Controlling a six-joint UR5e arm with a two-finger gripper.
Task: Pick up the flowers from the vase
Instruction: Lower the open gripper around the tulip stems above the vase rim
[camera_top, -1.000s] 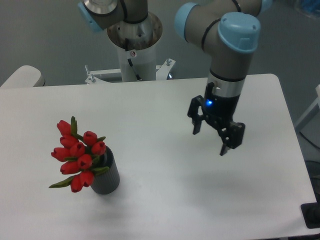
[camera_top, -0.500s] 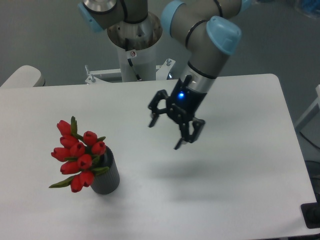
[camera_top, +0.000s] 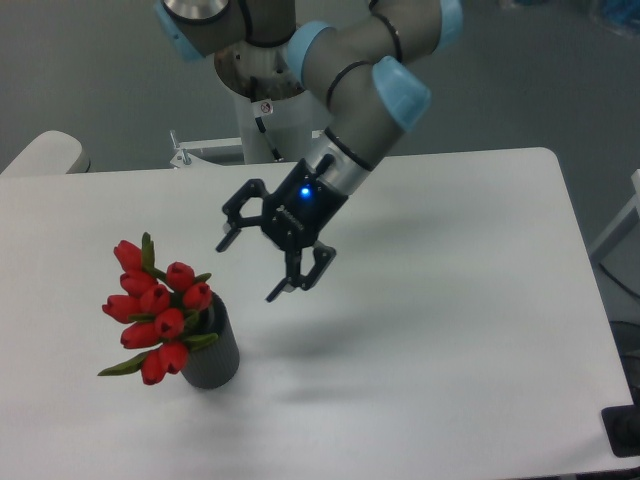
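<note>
Flowers: red tulip buds (camera_top: 155, 320) with green pointed leaves, bunched in the vase at the table's left front; the heads lean out to the left, spreading wider than the vase.
Vase: dark grey ribbed cylinder (camera_top: 214, 355), upright on the white table (camera_top: 450, 350), mostly hidden on its left by the blooms.
Gripper: black two-finger gripper (camera_top: 248, 270) in the air, up and to the right of the flowers, near but apart from them, tilted down towards the left.
Jaws: spread wide, nothing between them.
Wrist: a blue light glows just above the fingers.
Arm: grey with light blue joint caps (camera_top: 370, 95), reaching from the base at the table's far edge.
</note>
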